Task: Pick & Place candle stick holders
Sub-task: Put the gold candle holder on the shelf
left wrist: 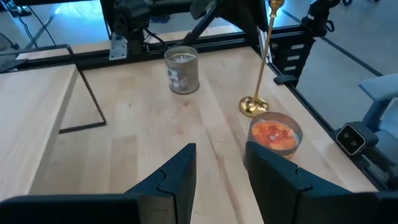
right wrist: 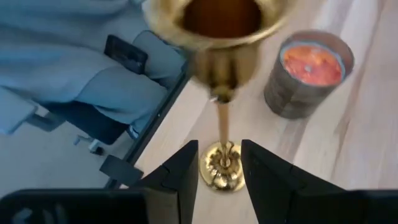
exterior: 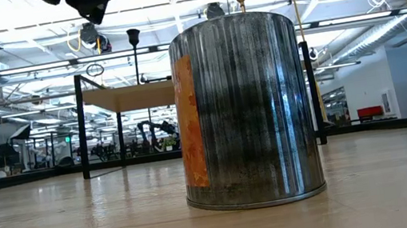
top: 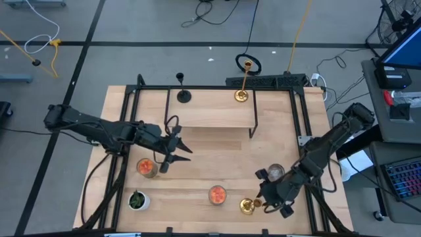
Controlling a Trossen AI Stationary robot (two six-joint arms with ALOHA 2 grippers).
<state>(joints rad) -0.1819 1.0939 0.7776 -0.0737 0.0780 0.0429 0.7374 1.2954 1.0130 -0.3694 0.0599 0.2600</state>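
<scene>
A: Going from the left of the table, what is the left gripper doing?

B: It hangs over the left-middle of the table, fingers spread and empty, just above an orange candle tin. A small plant sits near the front edge below it. Nothing of the task is within its reach.

A: And the candle stick holders?

B: The black candlestick stands on the raised shelf at the back left; one gold candlestick stands on the same shelf further right. The second gold candlestick stands upright near the front edge, between another orange tin and the right gripper.

A: How does that gripper sit relative to it?

B: In the right wrist view the flared base shows between the two fingertips, far below them, and the stem rises beyond the tips to the cup. The fingers look parted, with a gap showing, so it appears not yet clenched.

A: How would it handle?

B: Probably rigid polished metal, slick, top-heavy on a narrow foot, so easy to tip. The thin stem high up, just under the cup, looks the sensible place to take hold, squarely, to stop it swinging.
</scene>
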